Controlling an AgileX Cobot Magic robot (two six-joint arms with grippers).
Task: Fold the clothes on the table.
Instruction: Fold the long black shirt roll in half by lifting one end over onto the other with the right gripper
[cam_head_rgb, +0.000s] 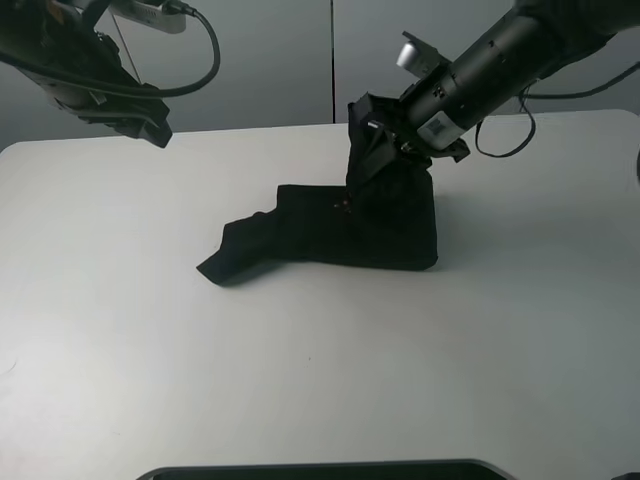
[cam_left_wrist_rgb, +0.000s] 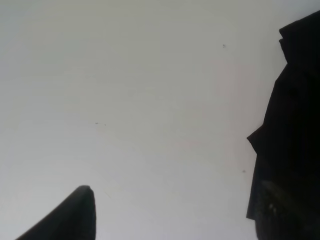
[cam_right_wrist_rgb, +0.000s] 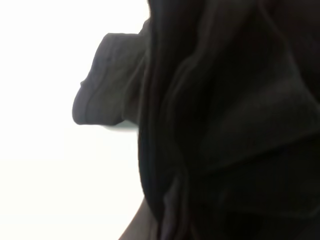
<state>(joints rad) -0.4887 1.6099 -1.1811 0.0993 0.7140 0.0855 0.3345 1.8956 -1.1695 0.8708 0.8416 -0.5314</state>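
The black T-shirt (cam_head_rgb: 340, 232) lies bunched on the white table (cam_head_rgb: 150, 330), with a sleeve (cam_head_rgb: 235, 255) sticking out to the front left. Its print and neck label are hidden. My right gripper (cam_head_rgb: 362, 160) is shut on the shirt's back edge and holds a flap of cloth lifted above the pile. The right wrist view is mostly filled with black cloth (cam_right_wrist_rgb: 225, 125), which hides the fingers. My left gripper (cam_head_rgb: 148, 122) hovers open and empty at the far left, away from the shirt. In the left wrist view one finger (cam_left_wrist_rgb: 75, 215) shows over the bare table, with the shirt's edge (cam_left_wrist_rgb: 292, 125) to one side.
A dark edge (cam_head_rgb: 320, 470) runs along the table's front. Cables (cam_head_rgb: 205, 55) hang from the left arm at the back. Bare white tabletop surrounds the shirt on all sides.
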